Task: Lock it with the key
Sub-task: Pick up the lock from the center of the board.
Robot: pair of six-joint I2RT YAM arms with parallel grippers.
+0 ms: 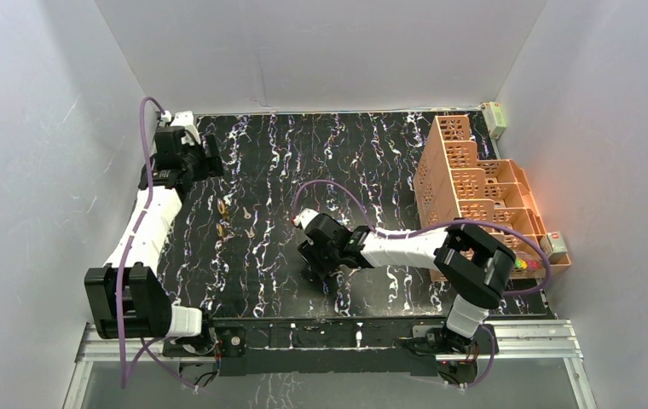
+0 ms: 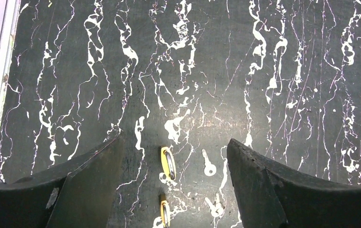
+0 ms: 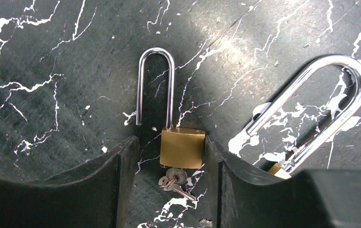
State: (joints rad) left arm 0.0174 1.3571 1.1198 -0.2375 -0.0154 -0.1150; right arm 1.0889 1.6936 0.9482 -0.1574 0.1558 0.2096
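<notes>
In the right wrist view a brass padlock (image 3: 182,147) lies on the black marbled table, its long steel shackle (image 3: 156,85) with the left leg out of the body. A key on a ring (image 3: 175,179) sits at the body's underside. My right gripper (image 3: 171,140) is open and straddles the padlock body, with the right finger (image 3: 216,161) against its side. In the top view the right gripper (image 1: 314,256) is low at mid-table. My left gripper (image 2: 175,140) is open and empty, high above two small yellow padlocks (image 2: 168,162) and loose keys (image 2: 208,164).
A larger padlock with a long shackle (image 3: 321,90) lies just right of my right finger. An orange lattice rack (image 1: 474,179) stands along the right side, with a small box (image 1: 555,245) beside it. The small padlocks and keys (image 1: 235,220) lie left of centre.
</notes>
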